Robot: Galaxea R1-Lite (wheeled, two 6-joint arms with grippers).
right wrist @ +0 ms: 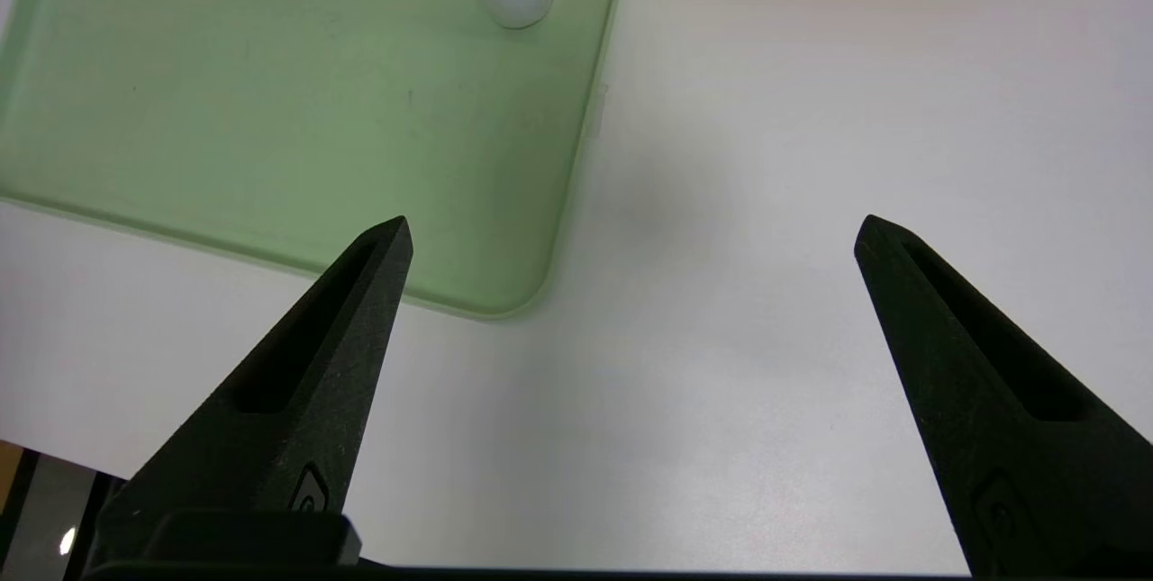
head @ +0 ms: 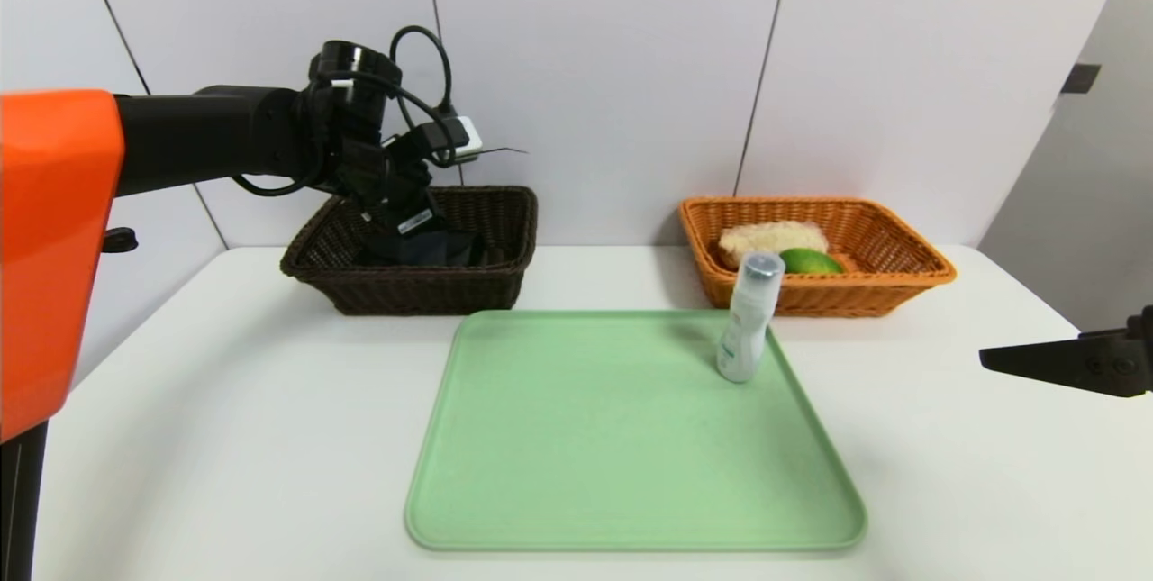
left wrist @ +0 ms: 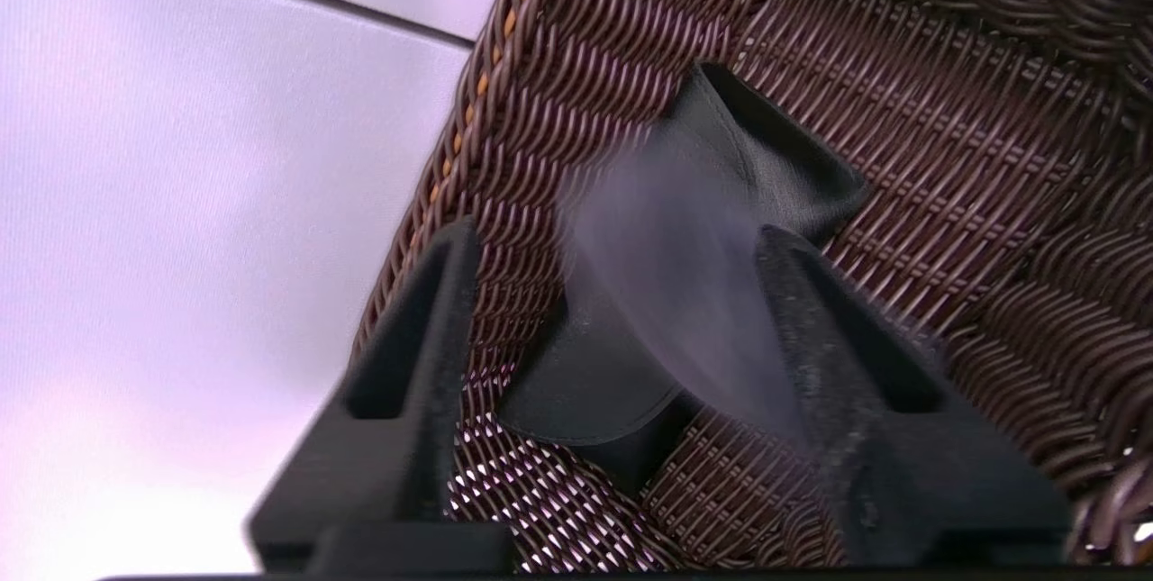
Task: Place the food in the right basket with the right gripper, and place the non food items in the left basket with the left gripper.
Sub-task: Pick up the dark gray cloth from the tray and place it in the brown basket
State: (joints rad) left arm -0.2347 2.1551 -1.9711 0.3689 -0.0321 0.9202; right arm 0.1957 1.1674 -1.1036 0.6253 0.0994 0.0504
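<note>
- Inside the dark brown basket (head: 414, 279), which stands beyond the far left corner of the green tray (head: 630, 437), we see our left gripper (left wrist: 612, 234) reaching down over a black object (left wrist: 766, 167).
- In the left wrist view our two fingers (left wrist: 423, 311) stand apart, with the black object lying against the basket's woven wall; part of it is smeared by motion blur, and it appears loose between the fingers rather than pinched, though we cannot tell whether it touches one of them.
- We cannot say what the black object is; it looks like a soft, folded thing.
- On the green tray, near its far right corner, a white bottle (head: 749, 320) with a clear cap stands upright, a little tilted.
- Beyond the tray's far right corner sits the orange basket (head: 901, 279), and in it lie a pale bread-like piece (head: 766, 239) and a green fruit (head: 811, 262), touching each other.
- To the right of the tray, over the white table (head: 946, 473), our right gripper (right wrist: 630, 225) hangs with its fingers spread wide and nothing between them; it is well apart from the bottle and from the orange basket.
- In the right wrist view the tray's near right corner lies just past one fingertip (right wrist: 392, 239), and only the base of the bottle shows at the frame's edge.
</note>
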